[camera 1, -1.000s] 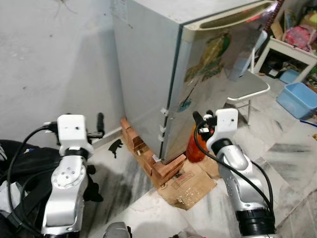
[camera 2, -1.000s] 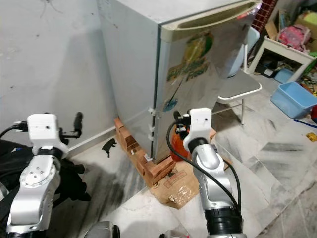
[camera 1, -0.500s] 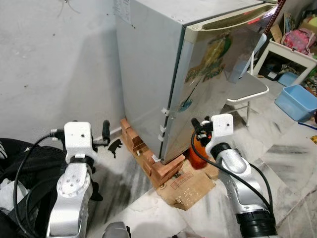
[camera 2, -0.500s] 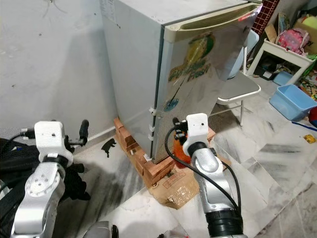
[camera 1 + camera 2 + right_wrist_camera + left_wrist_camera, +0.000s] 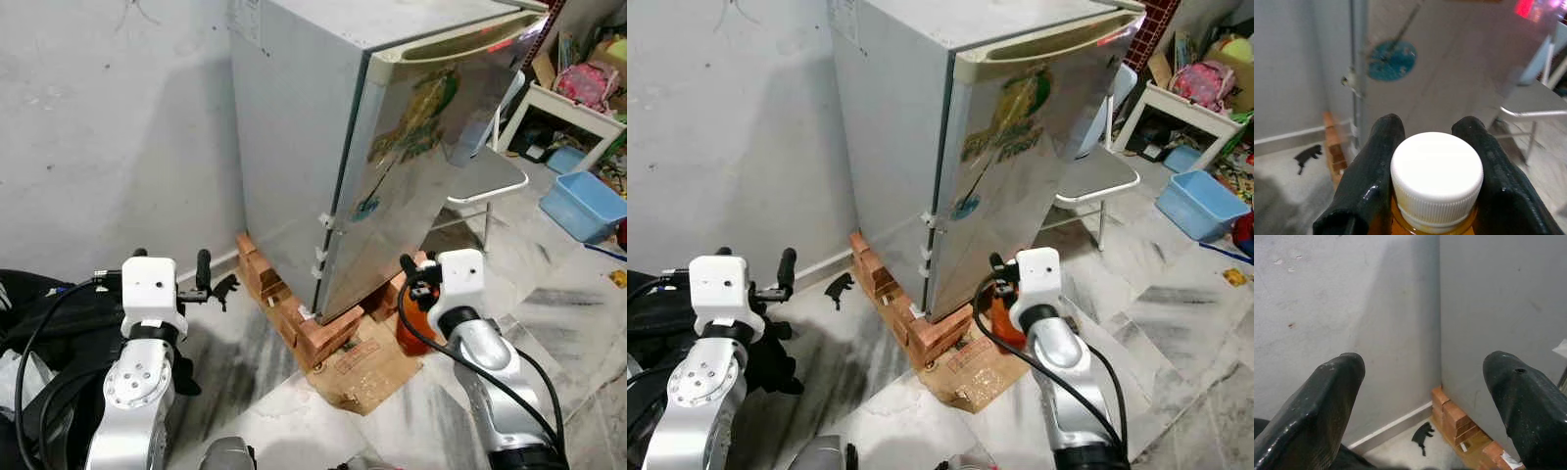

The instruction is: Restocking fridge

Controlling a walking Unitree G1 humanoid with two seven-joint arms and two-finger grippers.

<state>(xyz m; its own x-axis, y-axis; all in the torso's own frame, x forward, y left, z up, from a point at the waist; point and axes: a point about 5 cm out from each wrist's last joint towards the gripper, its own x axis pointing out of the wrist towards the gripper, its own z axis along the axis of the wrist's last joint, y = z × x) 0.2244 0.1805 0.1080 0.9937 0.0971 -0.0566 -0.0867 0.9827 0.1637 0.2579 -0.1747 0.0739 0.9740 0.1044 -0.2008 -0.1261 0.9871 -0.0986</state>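
Left gripper (image 5: 1422,396) empty, fingers spread, wall and bricks (image 5: 1459,423) ahead of it. Fridge (image 5: 392,147) door shut, just ahead of right gripper (image 5: 1432,147), which clamps the orange bottle (image 5: 1436,176) below its white cap. Risk: with the door closed, advancing would knock the bottle against it.

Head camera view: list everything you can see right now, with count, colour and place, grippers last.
fridge: one, grey, door shut, against the wall
bricks: a row, reddish, under the fridge
cardboard: one flattened piece, brown, on the floor before the fridge
chair: one, white, beyond the fridge
tub: one, blue, on the floor at far right
bottle: one, orange with white cap, in the right gripper
left gripper: open, facing the wall corner
right gripper: shut on the bottle, before the fridge door
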